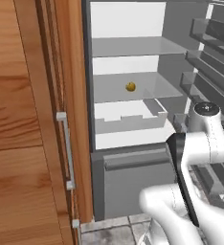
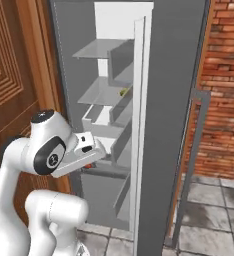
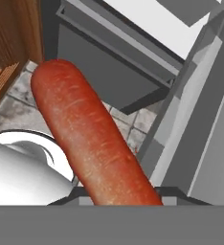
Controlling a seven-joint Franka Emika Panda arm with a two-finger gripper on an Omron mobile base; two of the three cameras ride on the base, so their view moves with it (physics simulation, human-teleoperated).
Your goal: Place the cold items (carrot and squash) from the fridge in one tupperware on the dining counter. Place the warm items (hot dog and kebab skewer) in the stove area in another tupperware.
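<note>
A long orange-red carrot (image 3: 90, 134) rises from between my gripper's (image 3: 121, 197) fingertips in the hand view, and the gripper is shut on it. In the right base view the gripper (image 2: 91, 161) hangs low in front of the open fridge, with a sliver of the carrot (image 2: 89, 165) under the hand. A small yellow squash (image 1: 130, 86) lies on the middle glass shelf inside the fridge, also seen as the squash (image 2: 123, 92) past the door's edge. The tupperware, hot dog and kebab skewer are out of view.
The fridge door (image 2: 164, 125) stands open on the right with its shelf racks (image 1: 207, 67). A lower drawer (image 1: 133, 122) sits under the squash shelf. Wooden cabinets (image 1: 23, 119) stand close on the left, a brick wall (image 2: 224, 90) on the right, tiled floor (image 2: 209, 210) below.
</note>
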